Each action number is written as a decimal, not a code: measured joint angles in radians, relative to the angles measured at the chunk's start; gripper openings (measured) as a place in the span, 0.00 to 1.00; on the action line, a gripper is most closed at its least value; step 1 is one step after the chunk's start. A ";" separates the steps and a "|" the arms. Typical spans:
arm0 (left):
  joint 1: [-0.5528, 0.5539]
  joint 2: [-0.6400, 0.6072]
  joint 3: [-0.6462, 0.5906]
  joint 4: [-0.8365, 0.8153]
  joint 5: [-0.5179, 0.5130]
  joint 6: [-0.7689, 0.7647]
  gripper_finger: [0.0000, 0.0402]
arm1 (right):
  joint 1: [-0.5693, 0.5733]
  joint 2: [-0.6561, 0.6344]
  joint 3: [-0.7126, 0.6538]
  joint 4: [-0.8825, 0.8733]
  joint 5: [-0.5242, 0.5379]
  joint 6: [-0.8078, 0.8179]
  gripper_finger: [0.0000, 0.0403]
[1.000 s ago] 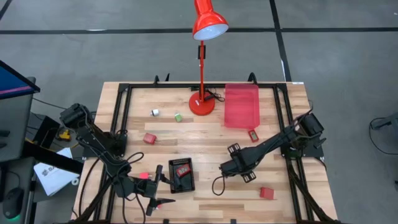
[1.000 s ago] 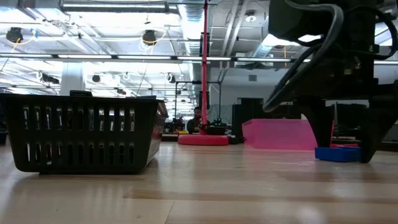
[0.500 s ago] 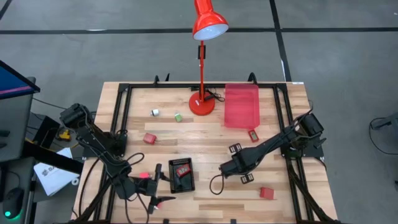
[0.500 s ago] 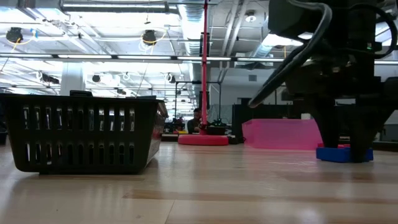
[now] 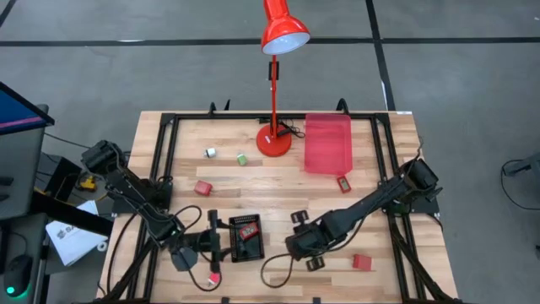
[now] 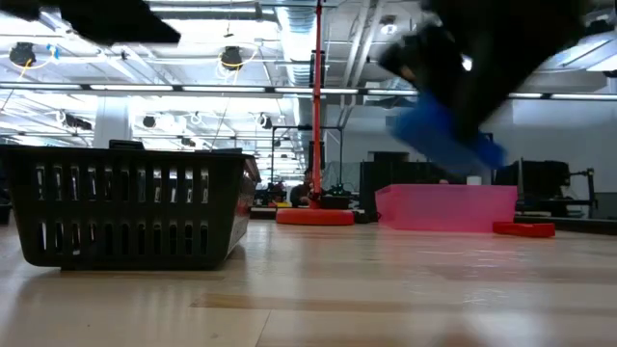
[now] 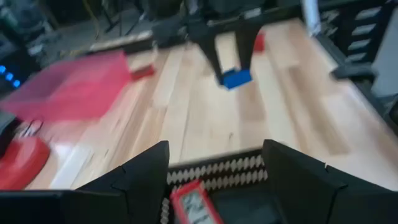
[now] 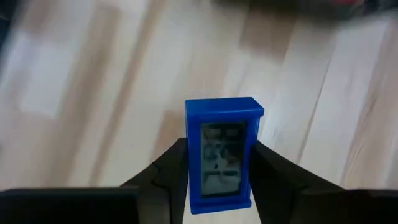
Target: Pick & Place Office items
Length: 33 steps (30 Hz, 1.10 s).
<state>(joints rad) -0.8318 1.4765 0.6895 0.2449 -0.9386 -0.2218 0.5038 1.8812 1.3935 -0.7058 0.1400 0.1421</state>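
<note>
The table point(image 5: 278, 190) is a pale wood-plank top inside a black metal frame, filling the middle of the high view over a grey floor. A red desk lamp point(image 5: 276, 89) stands at its upper centre, with a translucent red tray point(image 5: 327, 142) just right of the lamp base. At lower centre the right gripper point(image 5: 305, 241) pinches a blue block point(image 8: 224, 154) between its fingers point(image 8: 173, 168), and in the low view the block point(image 6: 443, 135) hangs clear of the wood at upper right. The left gripper point(image 5: 211, 249) sits at lower left of centre, fingers spread, beside the black tray point(image 5: 233, 251), which holds a red piece point(image 5: 245, 230). Other red blocks point(image 5: 343, 183) lie at left of centre point(image 5: 202, 187), below the translucent tray and at lower right point(image 5: 362, 262); a white point(image 5: 210, 153) and a green piece point(image 5: 241, 159) lie left of the lamp base. A small red thing by the left fingertips point(image 5: 213, 278) is perhaps another item. Beyond the table the low view shows a hall with ceiling lights, pipes and dark equipment.
</note>
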 joint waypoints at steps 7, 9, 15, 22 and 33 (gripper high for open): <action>0.000 0.022 0.000 0.233 0.009 0.196 0.63 | 0.000 0.000 0.176 0.012 0.050 -0.103 0.35; -0.003 0.041 0.000 0.297 0.020 0.246 0.63 | 0.000 -0.001 0.215 0.013 0.072 -0.140 0.36; -0.003 0.062 0.014 0.374 0.061 0.286 0.70 | 0.000 -0.002 0.254 0.081 0.125 -0.257 0.33; -0.003 0.075 0.061 0.376 -0.025 0.374 0.79 | -0.013 -0.002 0.254 0.274 0.123 -0.401 0.34; -0.049 0.218 0.176 0.374 -0.401 0.664 0.80 | -0.100 0.003 0.255 0.360 0.088 -0.430 0.34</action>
<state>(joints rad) -0.8805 1.6947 0.8659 0.6189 -1.3392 0.4426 0.4041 1.8839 1.6482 -0.3460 0.2284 -0.2876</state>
